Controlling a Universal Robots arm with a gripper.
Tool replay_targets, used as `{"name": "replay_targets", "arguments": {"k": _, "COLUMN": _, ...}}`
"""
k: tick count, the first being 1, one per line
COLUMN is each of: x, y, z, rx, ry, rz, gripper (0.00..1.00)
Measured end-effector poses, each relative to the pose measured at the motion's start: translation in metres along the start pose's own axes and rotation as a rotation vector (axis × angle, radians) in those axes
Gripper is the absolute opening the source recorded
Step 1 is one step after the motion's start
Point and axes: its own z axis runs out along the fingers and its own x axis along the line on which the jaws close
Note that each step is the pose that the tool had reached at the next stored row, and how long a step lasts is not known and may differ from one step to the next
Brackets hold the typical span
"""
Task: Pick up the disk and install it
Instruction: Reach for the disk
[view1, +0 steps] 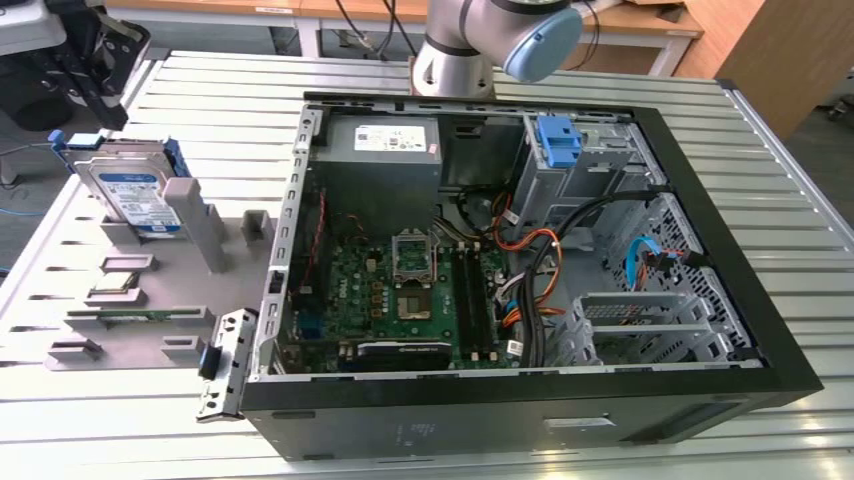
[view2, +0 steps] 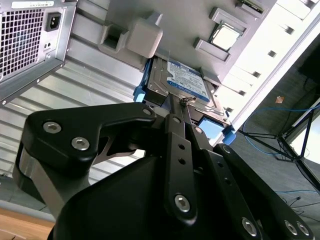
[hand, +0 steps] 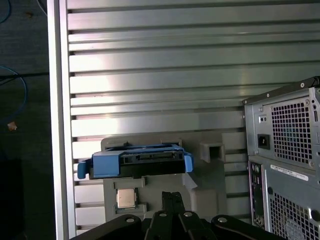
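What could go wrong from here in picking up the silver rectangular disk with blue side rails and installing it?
The black gripper is shut and points at the disk; descending that way, it would probably strike the disk's edge. The disk stands upright in a grey slotted holder; a tilted pull might jam it. Loose orange cables inside the open black computer case could snag it.

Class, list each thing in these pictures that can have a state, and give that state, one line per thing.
disk: standing on edge in the grey holder, not grasped.
gripper: shut, empty, clear of the disk.
computer case: lying on its side, open.
processor chip: lying flat in the holder.
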Motion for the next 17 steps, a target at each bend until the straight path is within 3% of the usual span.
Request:
{"name": "replay_targets", "arguments": {"k": 1, "x": 0.0000, "y": 0.0000, "z": 0.0001, "rx": 0.0006, "ry": 0.0066, "rz": 0.000, "gripper": 0.11}}
{"name": "replay_targets", "arguments": {"k": 2, "x": 0.0000, "y": 0.0000, "z": 0.0003, "rx": 0.0006, "ry": 0.0080, "rz": 0.000, "gripper": 0.11}}
{"name": "replay_targets", "arguments": {"k": 8, "x": 0.0000, "y": 0.0000, "z": 0.0003, "rx": 0.0009, "ry": 0.0096, "rz": 0.000, "gripper": 0.11}}
{"name": "replay_targets", "arguments": {"k": 13, "x": 0.0013, "y": -0.0003, "z": 0.0049, "rx": -0.0001, "ry": 0.0098, "rz": 0.000, "gripper": 0.11}}
{"name": "replay_targets", "arguments": {"k": 17, "x": 0.0037, "y": -0.0006, "z": 0.0075, "rx": -0.0133, "ry": 0.0108, "rz": 0.001, "gripper": 0.11}}
